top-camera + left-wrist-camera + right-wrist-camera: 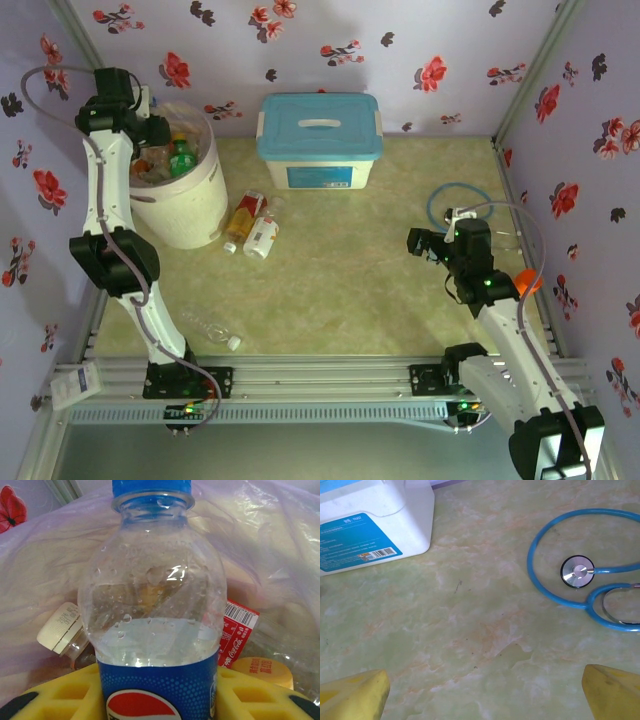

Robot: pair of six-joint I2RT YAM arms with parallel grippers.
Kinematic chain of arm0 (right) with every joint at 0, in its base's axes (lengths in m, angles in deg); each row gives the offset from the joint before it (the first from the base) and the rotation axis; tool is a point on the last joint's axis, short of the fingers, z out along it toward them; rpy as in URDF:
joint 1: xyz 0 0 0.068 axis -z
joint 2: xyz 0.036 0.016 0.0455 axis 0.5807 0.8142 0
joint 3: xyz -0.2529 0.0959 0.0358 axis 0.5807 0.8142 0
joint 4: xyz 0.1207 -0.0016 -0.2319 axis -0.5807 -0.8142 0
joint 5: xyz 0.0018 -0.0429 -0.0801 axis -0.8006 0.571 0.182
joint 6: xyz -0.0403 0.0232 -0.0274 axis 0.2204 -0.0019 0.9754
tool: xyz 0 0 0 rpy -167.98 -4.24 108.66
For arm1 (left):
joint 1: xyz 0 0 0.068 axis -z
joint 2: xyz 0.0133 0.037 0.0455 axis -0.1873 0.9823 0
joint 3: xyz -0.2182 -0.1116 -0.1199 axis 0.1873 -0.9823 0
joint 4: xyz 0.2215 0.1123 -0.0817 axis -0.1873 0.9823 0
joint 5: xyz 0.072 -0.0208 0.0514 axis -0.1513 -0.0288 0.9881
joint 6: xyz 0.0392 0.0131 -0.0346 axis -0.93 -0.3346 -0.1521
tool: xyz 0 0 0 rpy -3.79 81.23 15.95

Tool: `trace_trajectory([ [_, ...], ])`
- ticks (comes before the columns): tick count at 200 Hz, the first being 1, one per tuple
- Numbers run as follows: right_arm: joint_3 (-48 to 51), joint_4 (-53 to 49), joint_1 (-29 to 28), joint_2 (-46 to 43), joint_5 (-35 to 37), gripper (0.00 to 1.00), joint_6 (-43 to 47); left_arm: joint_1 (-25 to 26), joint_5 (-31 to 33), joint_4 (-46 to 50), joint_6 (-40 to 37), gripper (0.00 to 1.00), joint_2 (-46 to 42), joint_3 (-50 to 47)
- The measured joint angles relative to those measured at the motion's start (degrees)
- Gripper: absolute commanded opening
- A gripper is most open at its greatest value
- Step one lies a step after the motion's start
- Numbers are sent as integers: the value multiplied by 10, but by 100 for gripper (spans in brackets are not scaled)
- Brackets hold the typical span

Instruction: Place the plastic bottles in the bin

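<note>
Your left gripper [155,700] is clamped on the Pepsi bottle [152,605], hanging over the bin [190,215] at the far left corner of the table [340,280], liner bag [40,580] all round. Release only with it well inside the rim, then rise straight so you don't snag the bag. Right gripper [485,692] gapes wide, holding nothing.

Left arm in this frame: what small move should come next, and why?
Probably open the left fingers to drop the bottle. They grip it over the lined bin, with other bottles lying just below, so it seems ready to let go.
</note>
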Motion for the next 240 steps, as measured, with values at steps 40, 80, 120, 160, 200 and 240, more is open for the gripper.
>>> trace_trajectory([
  [40,0,0,0,10,0,99,0,-1,-8,-9,-5,73,0,-4],
  [80,0,3,0,15,0,99,0,0,-21,-10,4,92,-5,-12],
  [120,0,12,0,22,0,99,0,3,-25,-6,5,94,-36,-12],
  [160,0,12,0,22,-3,99,-1,9,-9,-6,5,90,-106,-12],
  [200,0,12,0,21,-9,99,-2,13,7,-17,15,73,-146,-27],
  [240,0,11,0,5,-9,99,-2,13,10,-33,29,76,-107,-73],
])
